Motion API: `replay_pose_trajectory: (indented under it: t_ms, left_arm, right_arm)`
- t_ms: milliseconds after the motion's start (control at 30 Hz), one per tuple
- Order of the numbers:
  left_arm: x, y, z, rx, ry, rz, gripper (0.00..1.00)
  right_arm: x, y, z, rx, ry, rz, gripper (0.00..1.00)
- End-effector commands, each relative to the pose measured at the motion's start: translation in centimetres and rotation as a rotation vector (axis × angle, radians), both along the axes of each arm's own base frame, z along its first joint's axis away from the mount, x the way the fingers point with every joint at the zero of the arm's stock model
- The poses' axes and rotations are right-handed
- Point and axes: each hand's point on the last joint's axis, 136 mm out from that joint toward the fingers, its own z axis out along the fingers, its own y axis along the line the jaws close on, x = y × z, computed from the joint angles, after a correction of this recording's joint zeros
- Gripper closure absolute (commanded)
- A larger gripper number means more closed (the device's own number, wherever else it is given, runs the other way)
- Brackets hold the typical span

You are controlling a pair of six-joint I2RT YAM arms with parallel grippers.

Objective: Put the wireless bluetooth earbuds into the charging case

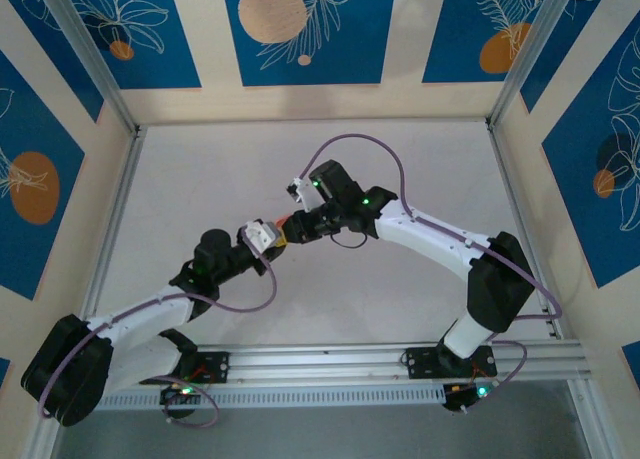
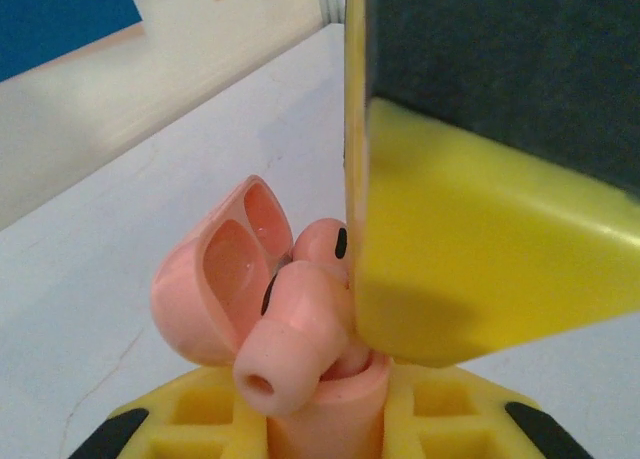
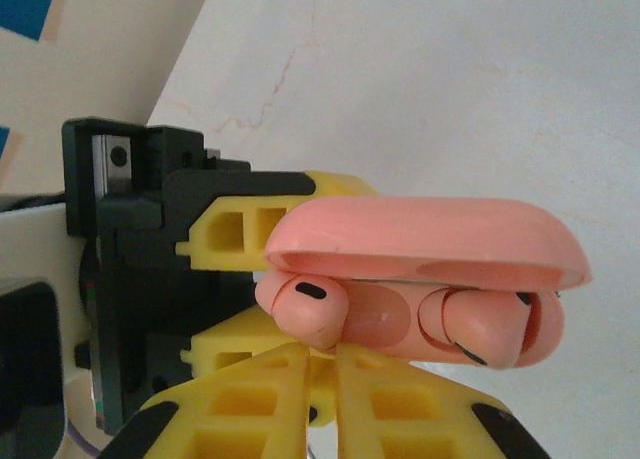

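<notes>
Right gripper (image 3: 322, 364): jaws together, holding nothing, tips touching the nearer earbud (image 3: 303, 304), which appears half-seated, jutting from the charging case (image 3: 420, 234) at its left-gripper end. That charging case: hinged open, long axis crosswise to those tips, directly beyond them, clamped by the left gripper (image 2: 325, 434); second earbud (image 3: 480, 331) at its far end

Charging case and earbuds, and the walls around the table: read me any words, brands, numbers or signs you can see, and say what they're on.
No readable text anywhere.
The charging case: plain pink, no lettering.
The earbuds: black oval marks only, not writing.
The wall panels: leaf and circle patterns, no words.
</notes>
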Motion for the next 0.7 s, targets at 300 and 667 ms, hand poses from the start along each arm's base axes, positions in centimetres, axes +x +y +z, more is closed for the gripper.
replay_pose_trajectory:
  t_ms: [300,667]
  left_arm:
    - [-2.5,-2.6,3.0,-0.093,0.006,-0.198,0.78]
    - [-2.0,-2.7,3.1,-0.125,0.032,-0.178,0.77]
  right_arm:
    - [-0.7,-1.1,4.2,0.097,-0.204,0.138,0.79]
    - [-0.5,-2.4,4.1,0.093,-0.208,0.097,0.75]
